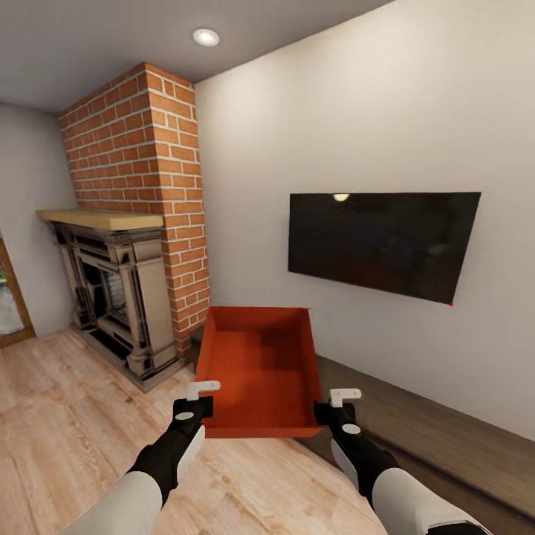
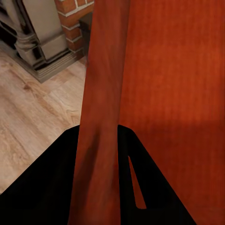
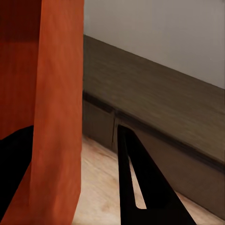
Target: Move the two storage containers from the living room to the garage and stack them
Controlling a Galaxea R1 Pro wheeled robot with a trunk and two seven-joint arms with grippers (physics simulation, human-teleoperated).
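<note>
**Orange-red bin held between both claws in the living room**

One storage container, an orange-red lidless bin, is seen in the head view raised off the light wood plank floor and carried between the two arms. Its near left corner is gripped by the left claw and its near right corner is between the open fingers of the right claw, so that the bin lies ahead of and between both claws, its open interior turned toward the camera.

In the left wrist view, the bin's wall is seen passing between the dark fingers, which are pinched on it from either side. In the right wrist view, the wall lies against the left dark finger only, with a gap to the right one.

Beyond the bin, a low dark TV bench is set along the white wall, with a black television mounted above it. A brick chimney and an ornate fireplace are seen to the left
</note>
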